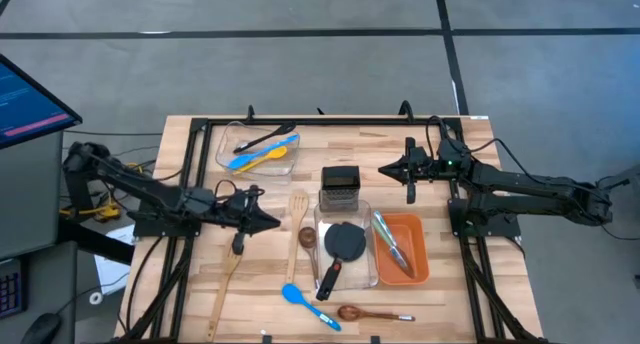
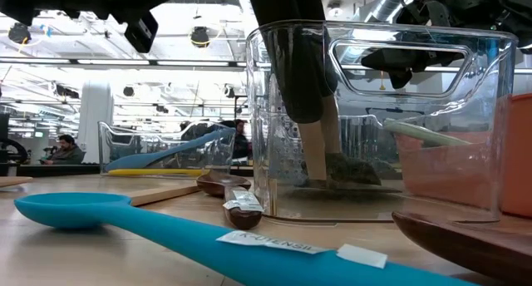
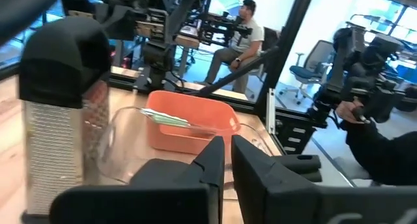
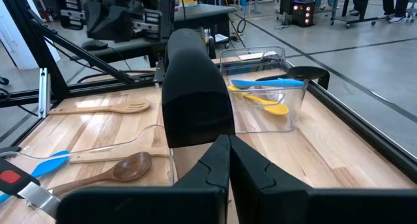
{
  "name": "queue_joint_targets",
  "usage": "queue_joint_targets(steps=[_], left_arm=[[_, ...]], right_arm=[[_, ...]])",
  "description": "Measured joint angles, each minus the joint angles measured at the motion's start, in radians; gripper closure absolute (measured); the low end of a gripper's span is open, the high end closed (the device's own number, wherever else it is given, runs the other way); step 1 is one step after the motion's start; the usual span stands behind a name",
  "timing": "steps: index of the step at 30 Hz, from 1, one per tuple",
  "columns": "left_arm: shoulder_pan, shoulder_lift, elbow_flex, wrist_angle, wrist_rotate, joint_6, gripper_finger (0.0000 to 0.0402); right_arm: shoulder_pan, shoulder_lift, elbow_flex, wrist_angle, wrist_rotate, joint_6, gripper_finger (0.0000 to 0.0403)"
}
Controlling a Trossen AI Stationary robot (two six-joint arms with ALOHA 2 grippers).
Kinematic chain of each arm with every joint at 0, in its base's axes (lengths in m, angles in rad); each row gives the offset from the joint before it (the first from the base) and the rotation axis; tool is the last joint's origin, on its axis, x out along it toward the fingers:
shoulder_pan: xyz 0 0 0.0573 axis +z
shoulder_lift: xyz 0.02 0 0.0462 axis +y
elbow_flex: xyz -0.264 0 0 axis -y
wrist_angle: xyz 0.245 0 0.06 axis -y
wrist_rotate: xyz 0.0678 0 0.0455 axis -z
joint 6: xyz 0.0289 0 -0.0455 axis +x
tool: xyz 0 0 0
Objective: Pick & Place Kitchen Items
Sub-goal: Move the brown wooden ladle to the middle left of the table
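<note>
Jaws, left: I read the left gripper (image 1: 268,221) as pinched closed on nothing, hanging at centre-left of the high view, apart from any utensil.
Jaws, right: my right gripper (image 1: 385,169) is closed and empty too, centre-right, just beside the steel grater (image 1: 340,187).
Nearest items: along the lower edge of the high view lie a blue spoon (image 1: 305,302) and a dark wooden spoon (image 1: 366,312), both flat on the desk (image 1: 190,284).
Middle: a black turner (image 1: 342,249) leans in the clear bin (image 1: 366,274); the orange bin (image 1: 416,262) beside it holds metal tongs (image 1: 391,241). Left of the clear bin, a slotted wooden spatula (image 1: 297,215), with a second one (image 1: 226,278) below the left gripper.
Far: a second clear bin (image 1: 228,147), upper left of centre, holds blue and yellow spoons (image 1: 262,158) and another black utensil.
Risk: I judge the grater tall and easy to tip; a sideways sweep from the right arm could topple it. Flat, slim handles may slip out of a shallow pinch.
</note>
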Motion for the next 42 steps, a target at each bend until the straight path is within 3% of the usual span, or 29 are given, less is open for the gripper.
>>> queue_joint_targets(steps=[6,10,21,24,27,30,33,38,42], left_arm=[[-0.053,0.091,0.000,0.107,-0.010,-0.061,0.0398],[-0.101,0.139,0.023,0.110,-0.090,-0.179,0.0398],[-0.188,0.194,0.263,0.081,-0.122,-0.229,0.0399],[-0.186,0.180,0.338,-0.020,-0.128,-0.193,0.0400],[-0.186,0.157,0.408,-0.259,-0.190,-0.234,0.0400],[-0.186,0.136,0.465,-0.531,-0.261,-0.385,0.0400],[-0.185,0.115,0.490,-0.725,-0.255,-0.620,0.0400],[-0.190,0.106,0.490,-0.946,-0.036,-1.091,0.0400],[-0.211,0.126,0.490,-0.973,0.202,-1.370,0.0400]], right_arm=[[0.000,0.000,0.000,0.000,0.000,0.000,0.0402],[0.000,0.000,0.000,0.000,0.000,0.000,0.0402],[0.000,0.000,0.000,0.001,0.000,0.000,0.0402],[0.000,0.000,0.000,0.003,0.000,0.001,0.0402],[0.000,0.000,0.000,0.002,0.000,0.003,0.0402],[0.000,0.000,0.000,0.001,0.000,0.003,0.0402],[0.000,0.000,0.000,0.000,0.000,0.003,0.0402],[0.000,0.000,0.000,0.000,0.000,0.002,0.0402],[0.000,0.000,0.000,0.001,0.000,0.000,0.0402]])
